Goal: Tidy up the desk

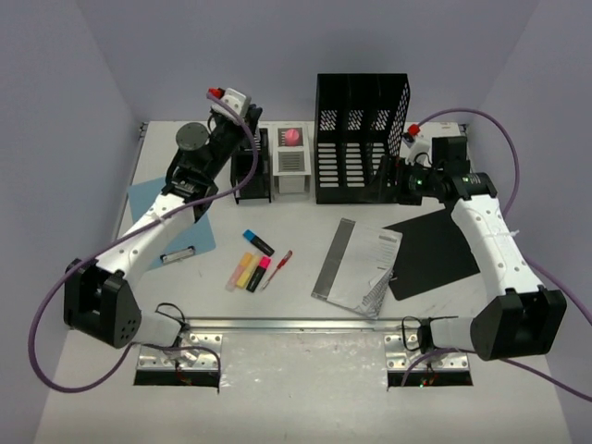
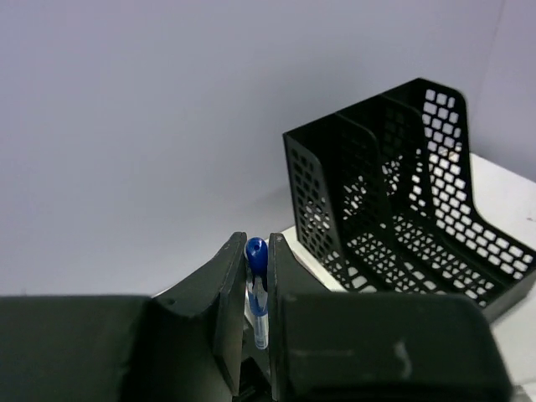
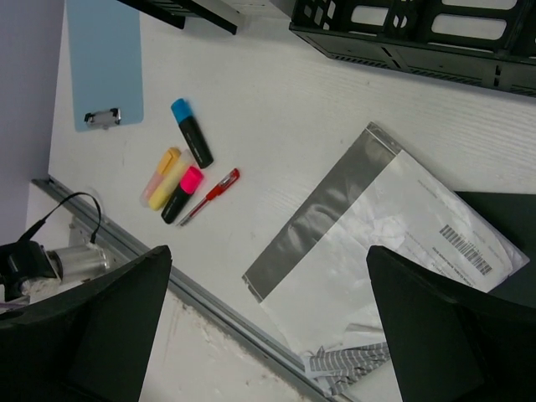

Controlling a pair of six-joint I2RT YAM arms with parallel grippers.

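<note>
Left pincer [image 2: 256, 244] grips a blue pen [image 2: 257, 293], lower end hidden.

The white surface [image 3: 335, 109] looked matt and faintly grained; the file rack [image 1: 361, 139] was perforated plastic; the mailer bag [image 3: 377, 243] was glossy, crinkled film; the rail [image 1: 296, 324] was bare metal.

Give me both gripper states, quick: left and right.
Left gripper: shut on a blue pen.
Right gripper: open, holding nothing.
</note>
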